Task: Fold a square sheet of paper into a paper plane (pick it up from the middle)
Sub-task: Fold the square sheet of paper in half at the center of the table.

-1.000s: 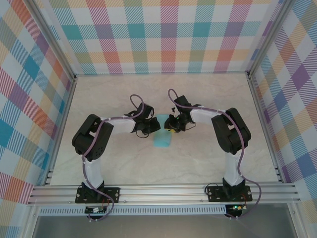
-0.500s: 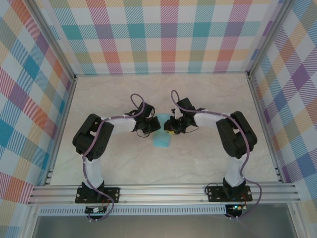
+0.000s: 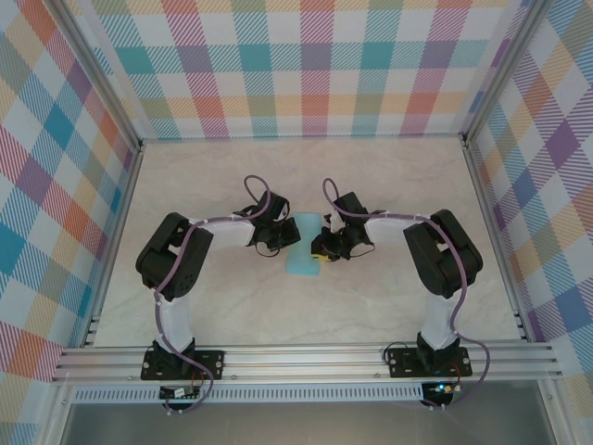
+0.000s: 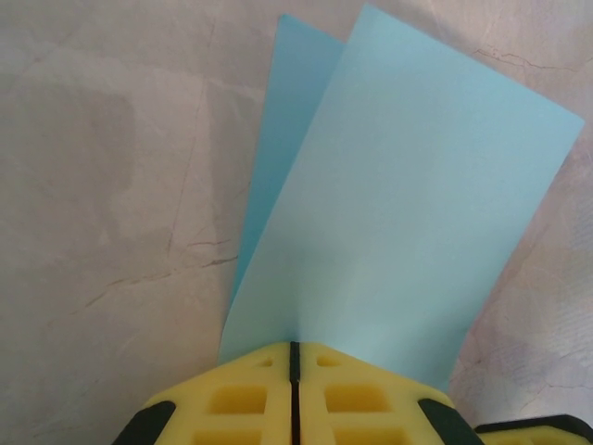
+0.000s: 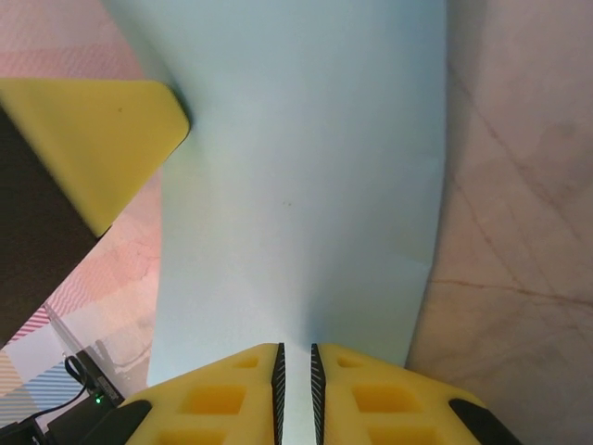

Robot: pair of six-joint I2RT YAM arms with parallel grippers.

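"While you hold that paper, what has changed in the last second?"

"Only my right side. My right end effector has slid toward the near edge along the square sheet of paper and narrowed. Its yellow fingers now stand closed down on the sheet's edge, with just a slim slit between them and blue paper in it."

"And the left?"

"My left end effector has not shifted. It stays clamped tight on the opposite edge, and two layers of the sheet fan out from it."

"Where is the sheet?"

"At the middle of the surface, a narrow blue strip between my two end effectors, as before. Both of them are touching it."
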